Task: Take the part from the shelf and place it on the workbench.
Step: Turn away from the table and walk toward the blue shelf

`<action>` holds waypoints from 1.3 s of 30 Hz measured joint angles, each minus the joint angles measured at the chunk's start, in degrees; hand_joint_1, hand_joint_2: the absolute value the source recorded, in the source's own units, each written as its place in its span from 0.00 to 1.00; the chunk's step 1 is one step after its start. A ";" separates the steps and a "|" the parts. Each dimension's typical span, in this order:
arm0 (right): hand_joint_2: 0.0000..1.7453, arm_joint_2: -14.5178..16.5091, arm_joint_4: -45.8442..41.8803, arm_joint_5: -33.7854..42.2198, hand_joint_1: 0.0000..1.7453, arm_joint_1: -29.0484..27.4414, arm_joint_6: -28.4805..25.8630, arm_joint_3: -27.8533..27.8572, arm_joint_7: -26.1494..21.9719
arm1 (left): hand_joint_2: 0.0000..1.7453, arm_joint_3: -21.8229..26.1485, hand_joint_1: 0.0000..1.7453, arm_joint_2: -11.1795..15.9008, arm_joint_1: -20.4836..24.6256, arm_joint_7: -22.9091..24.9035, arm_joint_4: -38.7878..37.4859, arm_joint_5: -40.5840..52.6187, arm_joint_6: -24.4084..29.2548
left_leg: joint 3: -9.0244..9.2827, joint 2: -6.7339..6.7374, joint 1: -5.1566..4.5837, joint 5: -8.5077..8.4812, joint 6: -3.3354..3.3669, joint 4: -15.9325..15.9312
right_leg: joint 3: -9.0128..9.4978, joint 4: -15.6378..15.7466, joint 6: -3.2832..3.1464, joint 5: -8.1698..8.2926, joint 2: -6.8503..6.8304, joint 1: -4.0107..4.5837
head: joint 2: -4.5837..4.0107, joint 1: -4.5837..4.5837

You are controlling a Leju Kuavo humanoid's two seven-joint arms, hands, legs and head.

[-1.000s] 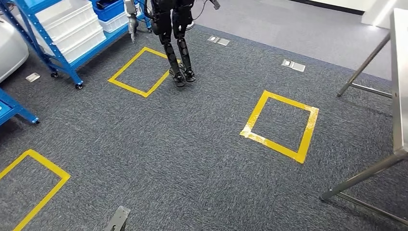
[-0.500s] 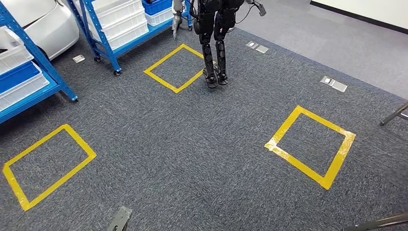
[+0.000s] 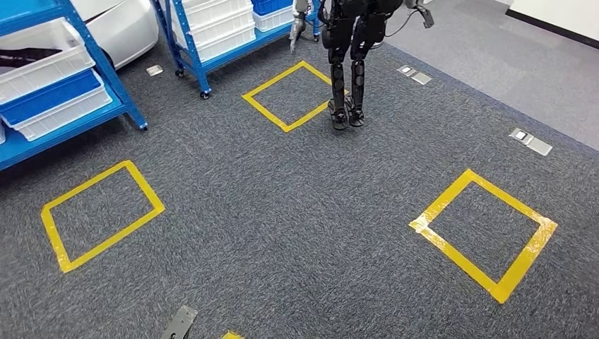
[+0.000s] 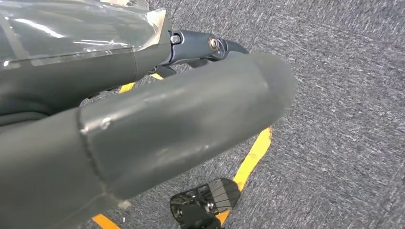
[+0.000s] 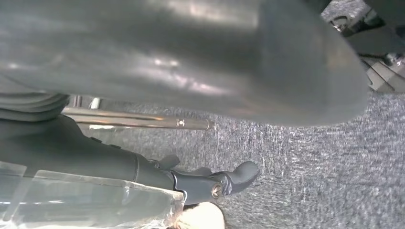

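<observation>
The part cannot be told from here; it is probably in one of the bins on the blue shelf (image 3: 116,81), where a white bin (image 3: 42,53) holds something dark. The yellow square (image 3: 145,185) taped on the floor before the shelf seems to mark the standing place for picking. The left robot hand (image 4: 167,138) and the right robot hand (image 5: 191,62) hang over the carpet, thumb and fingers apart, holding nothing, because picking has not begun. Another robot (image 3: 350,70) stands at a farther square.
</observation>
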State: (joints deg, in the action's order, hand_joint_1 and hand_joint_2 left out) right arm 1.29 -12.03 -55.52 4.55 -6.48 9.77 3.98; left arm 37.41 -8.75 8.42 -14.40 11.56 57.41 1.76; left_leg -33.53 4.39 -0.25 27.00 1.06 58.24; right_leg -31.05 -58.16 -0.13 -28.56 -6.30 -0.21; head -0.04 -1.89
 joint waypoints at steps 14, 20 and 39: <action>0.00 0.36 0.42 -2.30 0.00 0.11 1.28 0.00 0.74 | 0.00 -0.78 0.00 -0.86 0.21 1.72 -0.02 1.29 -0.21 | 0.38 -10.69 0.64 -1.04 0.57 -0.62 | -1.09 -1.47 2.77 -0.13 9.14 -1.38 | 0.00 0.56; 0.00 0.74 0.46 -3.17 0.00 0.72 1.50 0.00 0.95 | 0.00 -0.79 0.00 -1.08 -0.22 1.78 -0.02 1.42 -0.38 | -1.99 -8.03 0.90 1.34 -1.08 3.33 | -0.15 -0.14 0.31 0.66 6.89 -1.43 | 0.00 0.25; 0.00 0.83 0.62 -4.01 0.00 0.47 1.54 0.01 0.78 | 0.00 -1.85 0.00 -2.38 0.49 3.99 -0.02 2.86 -0.49 | -0.06 -6.58 0.51 -1.62 1.71 -0.93 | -6.24 -15.66 1.14 -7.59 5.84 -0.53 | 0.00 0.55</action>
State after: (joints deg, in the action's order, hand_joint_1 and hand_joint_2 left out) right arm 2.12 -11.41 -59.53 5.02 -4.94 9.78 4.76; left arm 35.56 -11.13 8.91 -10.41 11.54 60.27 1.27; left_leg -33.60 -2.19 0.27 25.38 2.78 57.31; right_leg -37.29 -73.82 1.00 -36.14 -0.46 -0.74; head -0.04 -1.34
